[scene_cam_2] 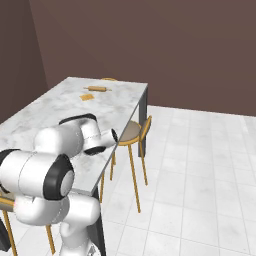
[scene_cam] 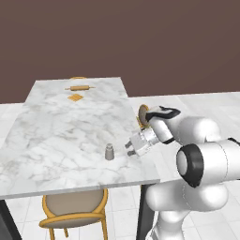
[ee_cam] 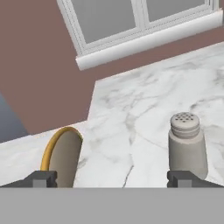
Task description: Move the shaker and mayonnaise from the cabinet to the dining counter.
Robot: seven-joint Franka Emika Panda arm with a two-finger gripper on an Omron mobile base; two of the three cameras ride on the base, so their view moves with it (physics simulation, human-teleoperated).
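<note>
Arm bent low over the dining counter; end effector spread wide, empty, beside the upright shaker.

Shaker: small pale grey bottle shape with a rounded, perforated cap, standing upright on the table, near its front edge.
Dining counter: large rectangular white-grey marble top, the shaker resting on it.
</note>
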